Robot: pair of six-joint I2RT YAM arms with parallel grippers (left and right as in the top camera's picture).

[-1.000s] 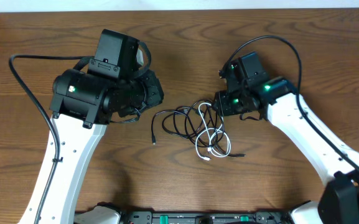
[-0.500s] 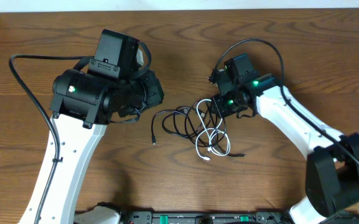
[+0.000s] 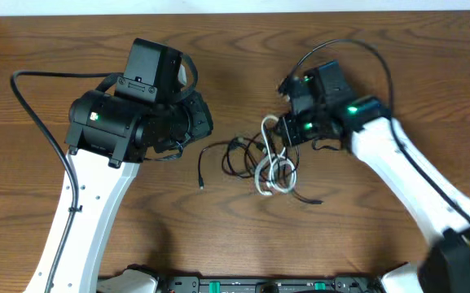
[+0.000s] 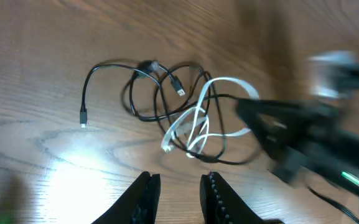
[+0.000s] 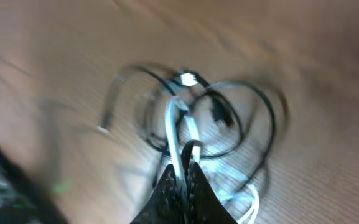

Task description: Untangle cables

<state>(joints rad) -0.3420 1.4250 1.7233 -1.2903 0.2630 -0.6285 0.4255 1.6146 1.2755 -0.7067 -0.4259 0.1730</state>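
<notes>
White cable (image 5: 173,127) in right tool (image 5: 183,171)

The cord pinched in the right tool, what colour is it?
White. The thin white cord shows best in the right wrist view.

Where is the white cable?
In the overhead view, the white cable sits mid-table, tangled among the black cables, its upper loop pinched by the right gripper.

Open run: bare brown wooden tabletop (image 3: 357,236) on the robot's side of the thin black and white cables (image 3: 251,159). Bulky black left arm housing (image 3: 116,126) crowds their left flank. Right gripper (image 3: 282,132), pinched on a white loop, blocks the far right.
</notes>
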